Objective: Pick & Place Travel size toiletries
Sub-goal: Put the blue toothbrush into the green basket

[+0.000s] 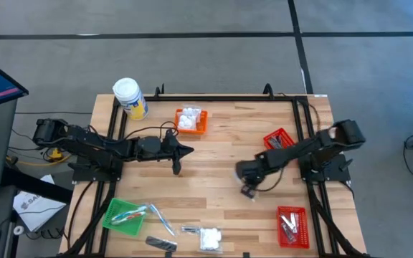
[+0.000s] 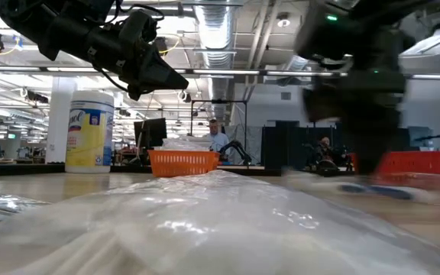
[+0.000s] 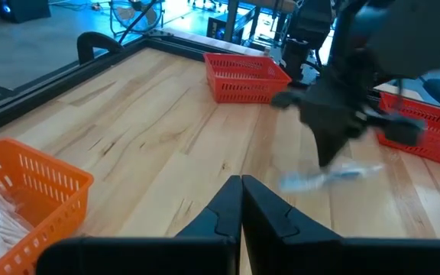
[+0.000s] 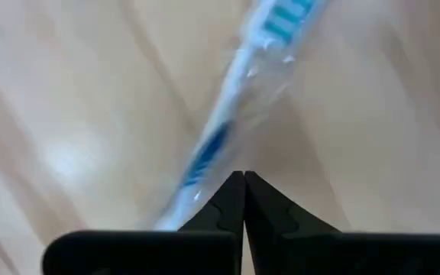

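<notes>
Right tool [image 1: 248,188] closed, angled down beside wrapped toothbrush [image 4: 228,122], left tool [image 1: 177,166] closed, raised mid-table.

Readable text is scarce. The tall white-lidded jar w/ yellow label [image 2: 89,131] carries cursive lettering in the low view, too small to make out. The white sheet of paper on the floor left of the table [image 1: 36,208] shows dark print starting "SA", rest unreadable. The clear-wrapped white-and-blue stick [image 4: 228,122] has teal marks, not legible.
</notes>
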You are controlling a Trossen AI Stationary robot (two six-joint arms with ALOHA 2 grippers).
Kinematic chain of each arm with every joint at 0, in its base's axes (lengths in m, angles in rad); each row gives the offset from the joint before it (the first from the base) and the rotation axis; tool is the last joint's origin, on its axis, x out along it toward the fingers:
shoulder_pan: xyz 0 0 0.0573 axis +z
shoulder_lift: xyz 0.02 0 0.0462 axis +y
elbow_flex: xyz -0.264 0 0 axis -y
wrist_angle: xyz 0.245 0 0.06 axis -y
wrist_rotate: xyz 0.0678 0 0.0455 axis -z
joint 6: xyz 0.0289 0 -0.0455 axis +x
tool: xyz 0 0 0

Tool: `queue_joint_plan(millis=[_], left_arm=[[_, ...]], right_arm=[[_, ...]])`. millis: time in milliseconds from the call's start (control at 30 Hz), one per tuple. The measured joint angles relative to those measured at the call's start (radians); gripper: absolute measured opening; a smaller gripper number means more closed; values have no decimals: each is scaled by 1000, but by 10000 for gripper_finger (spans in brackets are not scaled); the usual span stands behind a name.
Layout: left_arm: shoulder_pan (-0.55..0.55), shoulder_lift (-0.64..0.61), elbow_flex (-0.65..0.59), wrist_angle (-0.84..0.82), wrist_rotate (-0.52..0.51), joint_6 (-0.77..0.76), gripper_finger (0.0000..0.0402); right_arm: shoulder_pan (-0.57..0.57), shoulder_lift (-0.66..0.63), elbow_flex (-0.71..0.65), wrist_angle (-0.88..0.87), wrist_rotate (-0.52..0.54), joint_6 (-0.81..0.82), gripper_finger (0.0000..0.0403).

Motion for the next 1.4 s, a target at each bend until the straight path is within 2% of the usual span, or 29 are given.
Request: queue_joint_plan(millis=[133,300,467,767,933,1200,1400], left_arm=[[0,0,-2,0,0,6,1],[0,0,-6,-3,0,7,1],[0,0,-6,-9,11,7,1],[-22,0,-6,-9,19,7,1],[-22,0,-6,-7,19,7,1],[-22,0,-6,-6,63,7,1],[-22,0,-6,-6,103,7,1]], right_arm=[[-29,110,113,161,-9,-167,0],[-30,189,256,151,-15,-330,0],[-8,191,328,154,-1,-405,0],[57,101,322,180,180,-453,0],[91,77,322,189,240,-477,0],[114,75,322,193,244,-497,0],[137,75,264,336,237,-519,0]])
